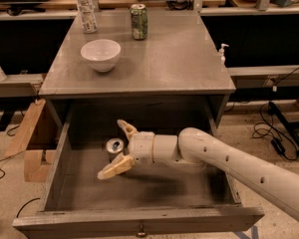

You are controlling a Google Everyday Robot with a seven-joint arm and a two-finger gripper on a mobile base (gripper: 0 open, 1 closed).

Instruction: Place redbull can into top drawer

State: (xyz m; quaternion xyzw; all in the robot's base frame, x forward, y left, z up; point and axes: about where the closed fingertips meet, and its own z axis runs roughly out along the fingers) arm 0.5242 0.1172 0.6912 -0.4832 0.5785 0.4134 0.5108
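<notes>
The top drawer point(139, 223) is pulled wide open below the grey table; its small knob shows at the bottom edge. The redbull can point(114, 146) stands upright on the drawer floor toward the back left, its shiny top visible. My gripper point(118, 151) reaches in from the right, inside the drawer. Its fingers are spread wide, one behind the can point(126, 129) and one in front of it point(114, 167). The fingers do not grip the can.
On the tabletop point(179, 63) stand a white bowl point(100, 54), a green can point(138, 21) and a clear plastic bottle point(85, 9). A wooden stand point(32, 143) sits on the floor to the left of the drawer. Cables lie on the floor at right.
</notes>
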